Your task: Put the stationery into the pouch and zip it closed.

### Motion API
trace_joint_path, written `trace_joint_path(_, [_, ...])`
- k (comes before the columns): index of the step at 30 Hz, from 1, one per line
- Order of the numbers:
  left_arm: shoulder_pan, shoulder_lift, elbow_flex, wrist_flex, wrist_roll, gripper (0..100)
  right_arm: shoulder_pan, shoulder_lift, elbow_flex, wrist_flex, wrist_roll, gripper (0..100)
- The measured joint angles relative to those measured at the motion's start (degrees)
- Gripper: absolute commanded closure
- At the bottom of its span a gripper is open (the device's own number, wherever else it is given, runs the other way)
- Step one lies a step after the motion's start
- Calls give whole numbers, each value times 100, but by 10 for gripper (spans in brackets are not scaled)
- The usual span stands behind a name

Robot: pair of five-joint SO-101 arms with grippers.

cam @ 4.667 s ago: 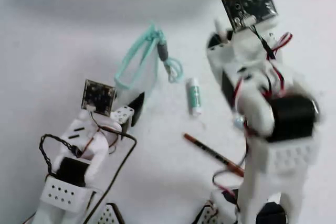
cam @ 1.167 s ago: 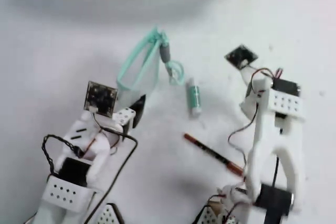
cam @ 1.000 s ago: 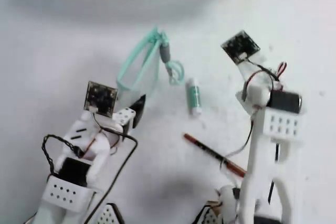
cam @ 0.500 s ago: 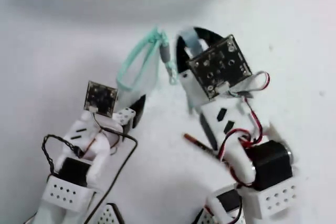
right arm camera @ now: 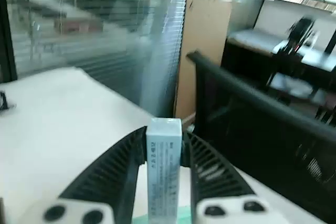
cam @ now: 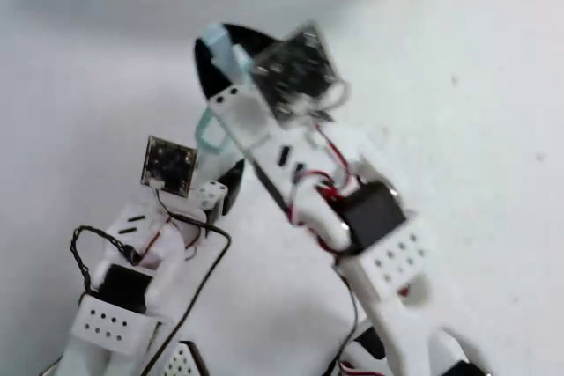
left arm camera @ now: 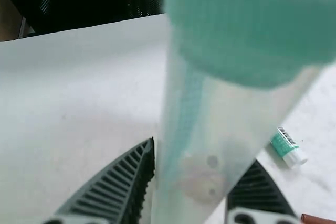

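High view: right hand (cam: 222, 52), pale block (cam: 217, 41) in grasp, now over pouch (cam: 209, 129) tight in left hand (cam: 220, 180).

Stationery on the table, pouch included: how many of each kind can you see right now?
Pouch: 1
Glue stick: 1
Pencil: 1
White block: 1
Total: 4
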Motion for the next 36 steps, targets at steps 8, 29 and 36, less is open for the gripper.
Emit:
trace_joint_path(8, [-9,0,0,0,0,786,9,79,387,62,-475,981])
trace_joint_path(29, [9,0,0,0,0,785,105,-97,756,721,-501,802])
trace_joint_path(36, [9,0,0,0,0,785,193,-598,756,721,-501,924])
